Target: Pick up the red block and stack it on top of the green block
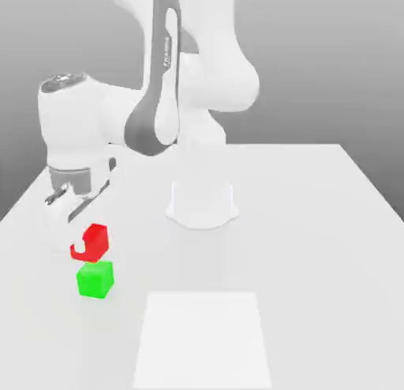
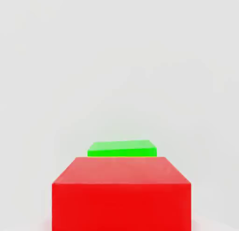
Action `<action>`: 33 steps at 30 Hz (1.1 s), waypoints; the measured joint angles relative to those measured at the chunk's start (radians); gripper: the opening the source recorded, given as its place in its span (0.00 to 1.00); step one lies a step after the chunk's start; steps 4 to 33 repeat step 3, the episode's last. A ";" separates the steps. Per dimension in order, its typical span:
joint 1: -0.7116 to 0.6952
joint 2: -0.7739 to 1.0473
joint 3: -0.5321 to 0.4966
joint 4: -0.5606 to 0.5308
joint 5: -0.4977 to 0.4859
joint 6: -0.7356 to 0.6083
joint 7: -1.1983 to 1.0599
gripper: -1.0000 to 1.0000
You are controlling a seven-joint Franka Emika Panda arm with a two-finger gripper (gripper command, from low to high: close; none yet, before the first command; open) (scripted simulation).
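Exterior view, going left to right. Hand [image 1: 85, 244] is at the left side, closed on the red block [image 1: 95, 242]; a fingertip overlaps the block's near side. Red is just above green in the picture, held directly over it. Can't tell for sure how much air is under it.

Green block [image 1: 95, 280] is on the tabletop [image 1: 316, 262], upright, nothing on top. Hand view has red up close with green right behind it, roughly lined up, slightly turned relative to red.

Further right: arm base [image 1: 202, 211], and a pale square [image 1: 202, 341] in front of it. Neither matters here.

Step in hand, my read: red is gripped, stack not done. Next move: red's underside is already above green's top and about centred, so lower straight down, release. Watch out: going sideways too low would shove green.
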State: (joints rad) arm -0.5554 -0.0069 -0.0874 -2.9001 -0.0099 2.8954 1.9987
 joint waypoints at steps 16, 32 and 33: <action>0.002 0.027 0.005 0.001 0.014 0.026 -0.010 1.00; 0.002 0.027 0.005 0.001 0.014 0.026 -0.010 1.00; 0.002 0.027 0.005 0.001 0.014 0.026 -0.010 1.00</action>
